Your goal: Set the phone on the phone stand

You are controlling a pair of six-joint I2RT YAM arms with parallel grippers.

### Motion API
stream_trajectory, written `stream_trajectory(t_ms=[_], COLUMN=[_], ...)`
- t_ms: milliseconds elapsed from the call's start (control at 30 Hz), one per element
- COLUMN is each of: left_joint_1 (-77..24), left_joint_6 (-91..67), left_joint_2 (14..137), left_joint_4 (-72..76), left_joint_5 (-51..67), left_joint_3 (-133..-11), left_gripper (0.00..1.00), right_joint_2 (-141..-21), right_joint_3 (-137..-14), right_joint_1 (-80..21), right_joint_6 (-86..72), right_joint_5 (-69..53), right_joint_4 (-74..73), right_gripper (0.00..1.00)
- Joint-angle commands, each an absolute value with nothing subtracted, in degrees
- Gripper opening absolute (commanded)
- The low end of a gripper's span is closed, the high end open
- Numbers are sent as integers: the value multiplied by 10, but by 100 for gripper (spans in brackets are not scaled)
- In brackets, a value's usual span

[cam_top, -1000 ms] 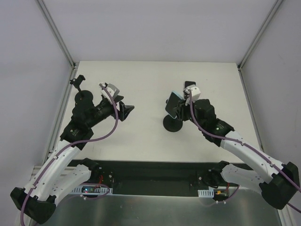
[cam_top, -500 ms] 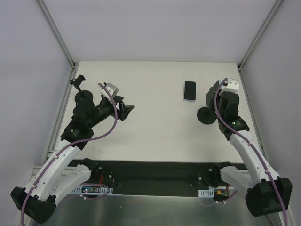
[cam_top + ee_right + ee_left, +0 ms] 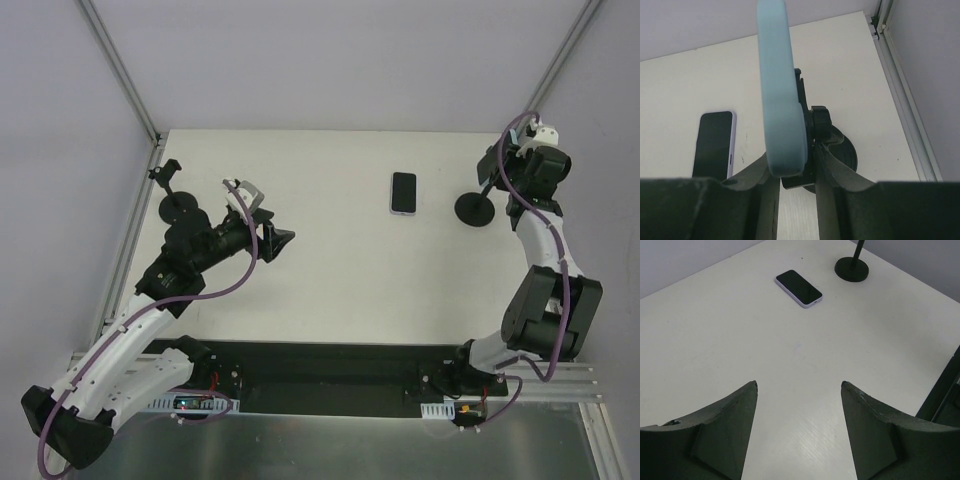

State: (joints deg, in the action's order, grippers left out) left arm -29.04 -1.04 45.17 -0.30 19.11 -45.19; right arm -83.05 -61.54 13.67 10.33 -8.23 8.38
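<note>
R gripper [image 3: 794,157] is clamped on the head of the phone stand [image 3: 474,209]. In the wrist view its two fingers [image 3: 827,165] press either side of the pale-blue cradle [image 3: 781,95] and the black bracket behind it. From overhead that grip can't be made out, as wrist and camera cover part of the head, though its dark plate, the stem and the stand's round base [image 3: 473,210] show. In the wrist view the base is half hidden behind cradle + fingers.

Phone [image 3: 403,192] lies flat on the table [image 3: 330,290], dark screen up with a lilac edge, left of the stand base and apart from it, not on the stand. Its near end is cut off by the gripper body in the R wrist view.

L gripper [image 3: 799,385] hangs over bare table w/ jaws spread wide and nothing between them, well apart from the phone. In its view the stand's stem runs out of frame at the top.

A second black stand [image 3: 180,207] sits at far left, partly covered by the L arm.
</note>
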Motion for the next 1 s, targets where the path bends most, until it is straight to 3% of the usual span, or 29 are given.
stream_trajectory(t_ms=[0, 167, 200, 233, 267, 367, 400, 533, 600, 667, 767, 867, 967], left_joint_1=[-301, -302, -302, -302, -301, -302, -301, -301, -301, -301, -301, -294, -281], left_joint_6=[-15, -12, -13, -13, -15, -16, -13, -8, -9, -12, -17, -18, -31], left_joint_2=[452, 455, 457, 459, 460, 458, 455, 456, 457, 459, 461, 457, 465], left_joint_4=[21, 22, 22, 22, 22, 23, 22, 21, 21, 21, 17, 12, 3], left_joint_5=[200, 191, 192, 194, 198, 209, 208, 200, 200, 200, 200, 173, 95], left_joint_3=[-453, -452, -452, -451, -451, -454, -454, -454, -452, -452, -458, -463, -470], left_gripper=[66, 66, 66, 66, 66, 66, 66, 66, 66, 66, 66, 66, 66], right_joint_2=[-875, -927, -931, -935, -936, -927, -925, -896, -873, -828, -747, -638, -544], right_joint_3=[-706, -760, -765, -768, -766, -748, -751, -749, -724, -701, -622, -457, -324], right_joint_1=[175, 185, 185, 185, 184, 183, 183, 182, 181, 180, 179, 145, 21], right_joint_6=[129, 144, 143, 143, 142, 126, 117, 75, 57, 20, -63, -142, -135], right_joint_5=[-180, -210, -214, -219, -222, -211, -206, -164, -128, -58, 16, 49, 127], right_joint_4=[155, 115, 110, 101, 98, 105, 91, 52, 41, 3, -52, -3, 76], right_gripper=[0, 1, 7, 17, 43, 69, 73, 80, 89, 90, 90, 89, 89])
